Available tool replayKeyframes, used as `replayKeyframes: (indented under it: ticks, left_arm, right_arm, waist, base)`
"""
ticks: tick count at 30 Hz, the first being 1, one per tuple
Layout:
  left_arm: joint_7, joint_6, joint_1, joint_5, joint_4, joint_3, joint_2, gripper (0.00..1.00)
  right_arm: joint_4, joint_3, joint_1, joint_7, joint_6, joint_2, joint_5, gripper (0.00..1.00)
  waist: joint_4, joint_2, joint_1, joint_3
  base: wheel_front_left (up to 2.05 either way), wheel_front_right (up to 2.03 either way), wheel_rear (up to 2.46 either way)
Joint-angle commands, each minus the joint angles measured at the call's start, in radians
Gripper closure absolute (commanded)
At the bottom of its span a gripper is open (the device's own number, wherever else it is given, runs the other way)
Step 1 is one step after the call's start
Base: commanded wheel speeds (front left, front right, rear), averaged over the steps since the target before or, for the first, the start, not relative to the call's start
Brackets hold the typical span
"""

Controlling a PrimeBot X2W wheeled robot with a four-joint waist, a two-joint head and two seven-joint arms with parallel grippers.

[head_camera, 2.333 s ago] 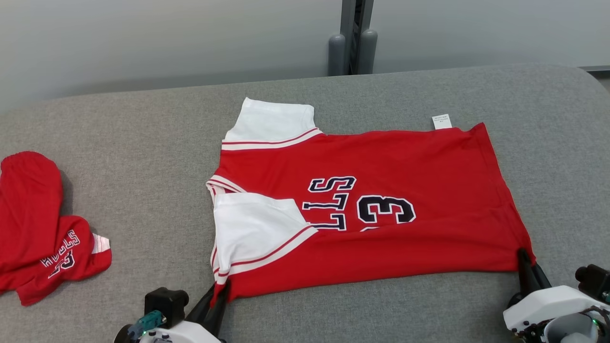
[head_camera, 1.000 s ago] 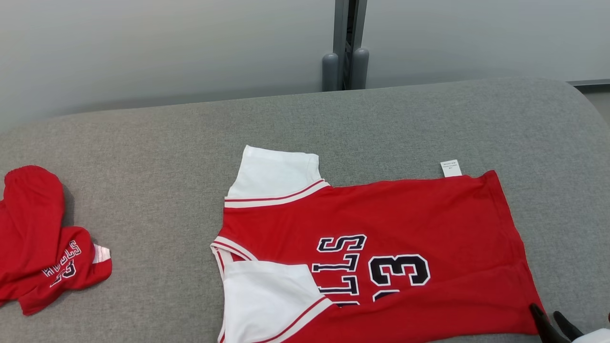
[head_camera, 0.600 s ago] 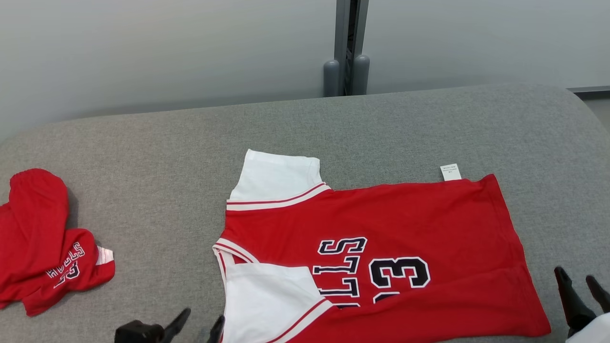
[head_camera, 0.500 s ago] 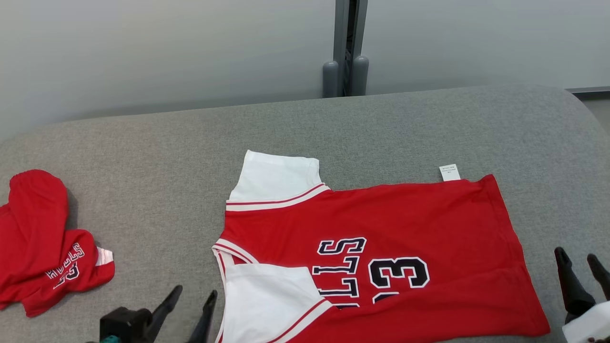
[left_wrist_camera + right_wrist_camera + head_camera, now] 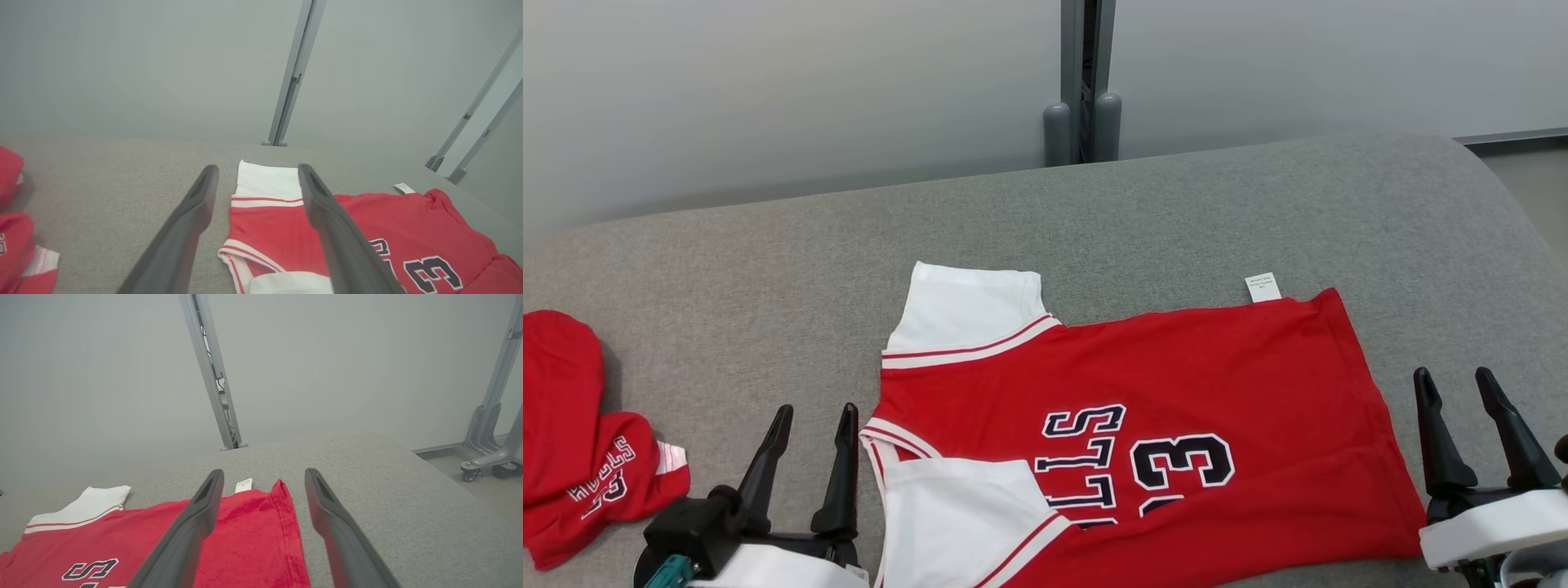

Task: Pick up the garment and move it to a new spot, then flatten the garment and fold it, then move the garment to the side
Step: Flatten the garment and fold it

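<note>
The garment is a red jersey with white sleeves and dark lettering. It lies flat on the grey table, collar to the left and hem to the right. My left gripper stands open just left of the collar, apart from the cloth. In the left wrist view the jersey lies ahead between my open fingers. My right gripper is open a little to the right of the hem. From the right wrist, the hem corner sits between its spread fingers, lower down.
Other red garments lie bunched at the table's left edge. A white label sticks out at the jersey's far hem corner. A grey post stands behind the table against the wall. The table rounds off at the right.
Both grippers have let go of the jersey's near edge, opened, and risen into view beside it. The camera has shifted, so the whole picture sits differently.
</note>
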Motion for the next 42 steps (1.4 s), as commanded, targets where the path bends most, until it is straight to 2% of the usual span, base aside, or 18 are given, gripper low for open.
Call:
replayKeyframes:
  ticks: [1, 10, 16, 20, 28, 37, 42]
  left_arm:
    - [-0.015, 0.000, -0.023, 0.007, 0.015, 0.004, -0.009, 0.00]
    - [-0.052, -0.021, -0.108, 0.067, 0.153, -0.010, -0.028, 0.00]
    - [-0.023, -0.011, -0.189, 0.102, 0.247, -0.011, 0.011, 0.00]
    - [0.041, -0.019, -0.278, 0.120, 0.291, -0.011, 0.057, 0.00]
    - [0.214, -0.075, -0.506, 0.157, 0.397, -0.039, 0.157, 0.00]
    - [0.363, -0.132, -0.724, 0.173, 0.540, -0.068, 0.207, 0.00]
    - [0.399, -0.148, -0.782, 0.196, 0.592, -0.096, 0.224, 0.00]
  right_arm:
    - [0.010, 0.004, -0.009, -0.013, 0.000, 0.005, -0.016, 0.00]
    - [0.051, 0.013, -0.039, -0.044, 0.000, 0.091, -0.074, 0.00]
    - [0.051, 0.035, -0.060, -0.052, 0.000, 0.127, -0.086, 0.00]
    - [0.033, 0.036, -0.075, -0.050, 0.000, 0.152, -0.094, 0.00]
    - [-0.014, 0.034, -0.085, -0.050, 0.000, 0.192, -0.108, 0.00]
    - [-0.043, 0.054, -0.101, -0.051, 0.000, 0.203, -0.089, 0.00]
    - [-0.047, 0.061, -0.094, -0.051, 0.000, 0.203, -0.063, 0.00]
  waist:
    - [-0.007, 0.0000, 0.0000, 0.004]
    - [-0.049, 0.0000, 0.0000, 0.031]
    - [-0.089, 0.0000, 0.0000, 0.077]
    - [-0.124, 0.0000, 0.0000, 0.134]
    - [-0.197, 0.0000, 0.0000, 0.252]
    - [-0.252, 0.0000, 0.0000, 0.338]
    - [-0.261, 0.0000, 0.0000, 0.357]
  base:
    - [0.00, 0.00, 0.00]
    - [0.00, 0.00, 0.00]
    - [0.00, 0.00, 0.00]
    - [0.00, 0.00, 0.00]
    - [0.00, 0.00, 0.00]
    - [0.00, 0.00, 0.00]
    - [0.00, 0.00, 0.00]
